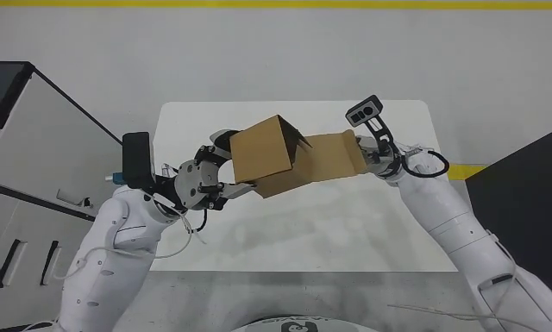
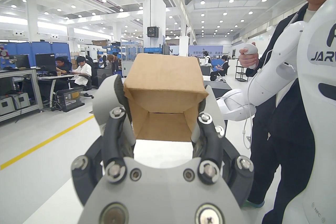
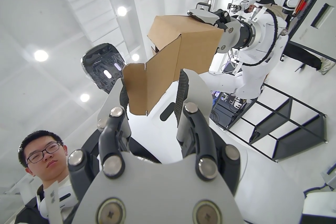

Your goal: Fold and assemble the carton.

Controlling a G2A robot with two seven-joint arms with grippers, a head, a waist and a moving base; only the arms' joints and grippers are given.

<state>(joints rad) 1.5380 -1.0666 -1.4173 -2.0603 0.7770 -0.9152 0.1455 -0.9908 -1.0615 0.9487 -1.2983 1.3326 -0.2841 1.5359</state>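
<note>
the brown cardboard carton (image 1: 285,159) is up over the white table (image 1: 345,237), strung between the two arms. the left gripper (image 1: 226,164) has one end of it. in the left wrist view the left gripper (image 2: 160,99) is clamped on the open mouth of the carton (image 2: 164,88), one finger pressed on each outer wall, and the hollow inside faces the camera.

at the other end is the right gripper (image 1: 366,155), up against the long flap that runs out from the boxed-up part. from the right wrist view the right gripper (image 3: 155,88) has its fingers spread wide, and the flap of the carton (image 3: 183,36) stands between them. the flap lies against one finger (image 3: 115,99), while the other finger (image 3: 183,88) stands apart from the cardboard with a gap showing. farther off in that view, the left arm's gripper grips the far end of the box body. the squared section sits tilted, one corner edge raised toward the top camera.
</note>
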